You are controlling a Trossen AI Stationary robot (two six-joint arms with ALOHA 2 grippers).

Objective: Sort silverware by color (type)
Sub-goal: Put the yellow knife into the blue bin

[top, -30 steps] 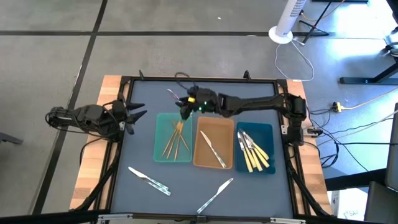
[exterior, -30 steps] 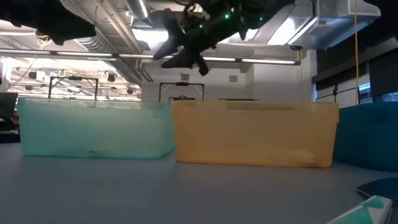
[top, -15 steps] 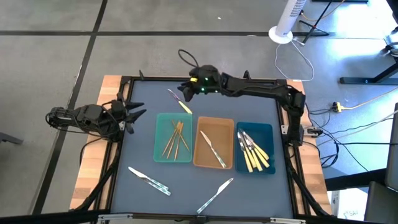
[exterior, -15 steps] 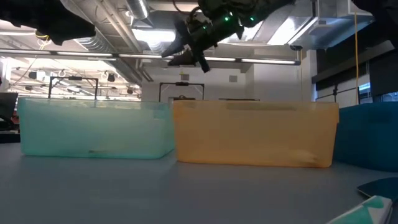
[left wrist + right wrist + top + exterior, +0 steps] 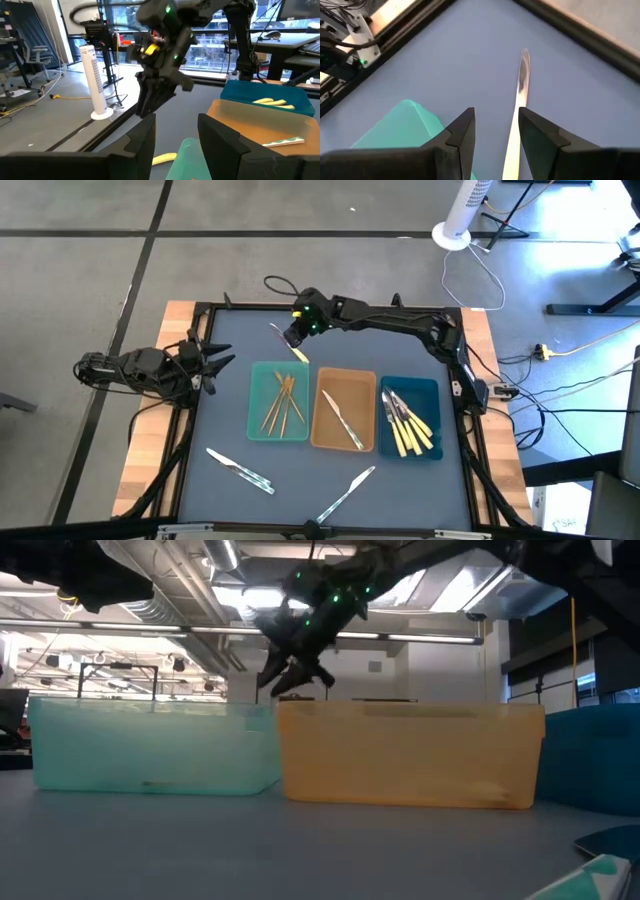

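A yellow-handled, silver-tipped utensil lies flat on the mat beyond the teal tray. My right gripper is still well above it, coming down, open; in the right wrist view the utensil runs between the gripper's fingers, close to one of them, without visible touch. The teal tray holds gold utensils, the tan tray a silver knife, the blue tray yellow-handled ones. My left gripper waits open at the table's left edge.
Three silver utensils lie on the mat near the front edge, two overlapping at front left, one at front centre. The black frame rail runs close behind my right gripper. A cable loop sticks out past the far edge.
My right gripper has moved from above the teal tray's far end toward the table's far edge and slightly left, then come down toward the yellow-handled utensil. Its arm has stretched out along the far rail. The silverware has stayed where it was.
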